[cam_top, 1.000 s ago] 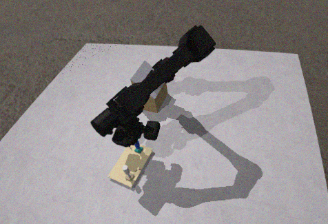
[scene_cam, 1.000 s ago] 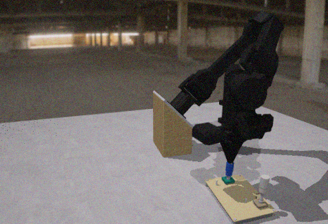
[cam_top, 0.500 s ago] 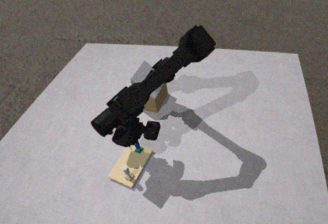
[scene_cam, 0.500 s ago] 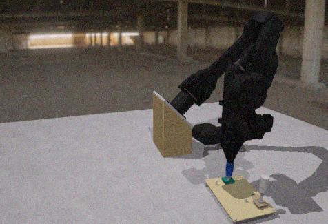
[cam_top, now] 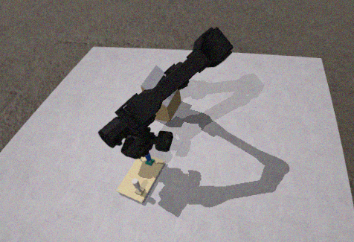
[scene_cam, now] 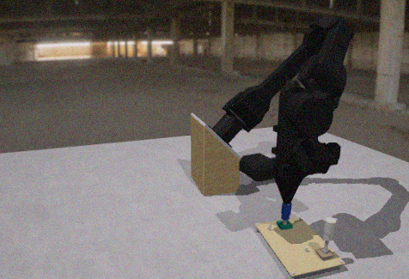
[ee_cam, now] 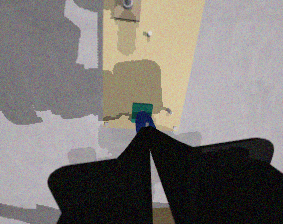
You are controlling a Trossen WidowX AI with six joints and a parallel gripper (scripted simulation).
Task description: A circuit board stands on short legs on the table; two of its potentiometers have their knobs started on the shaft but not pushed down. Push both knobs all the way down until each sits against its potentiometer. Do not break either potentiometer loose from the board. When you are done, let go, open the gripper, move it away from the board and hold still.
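Pressing blue knob (scene_cam: 285, 210) w/ shut hand (scene_cam: 287, 199), green pot (scene_cam: 283, 225) partly hidden.

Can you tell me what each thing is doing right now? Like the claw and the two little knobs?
Gripper: jaws shut, empty, tip pressing on top of the blue knob.
Blue knob: upright on the green potentiometer, not fully down.
White knob: high on its shaft, untouched.
Circuit board: flat on the table, raised slightly.
Tan wedge block: standing, apart from the board.
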